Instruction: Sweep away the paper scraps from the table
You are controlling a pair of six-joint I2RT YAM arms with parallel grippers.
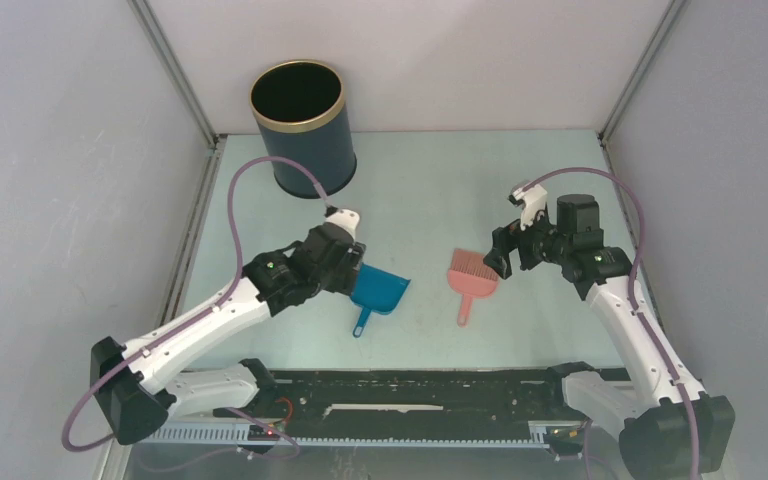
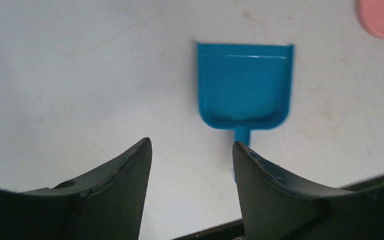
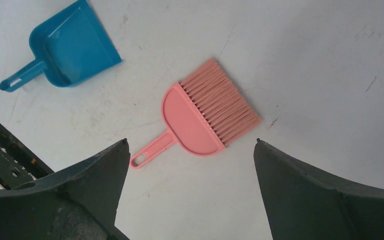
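Note:
No paper scraps show in any view. The pale green table (image 1: 430,190) carries a blue dustpan (image 1: 380,288) and a pink hand brush (image 1: 470,275), lying side by side with handles toward the near edge. My left gripper (image 1: 348,262) is open and empty, raised just left of the dustpan; in the left wrist view its jaws (image 2: 192,145) stand apart above bare table, with the dustpan (image 2: 245,85) beyond them. My right gripper (image 1: 500,258) is open and empty, raised just right of the brush; the right wrist view shows the brush (image 3: 205,117) and dustpan (image 3: 72,45) beyond the gripper (image 3: 191,142).
A dark blue cylindrical bin (image 1: 300,125) with a gold rim stands at the far left corner. White walls and grey rails close in the table on three sides. A black rail (image 1: 410,395) runs along the near edge between the arm bases.

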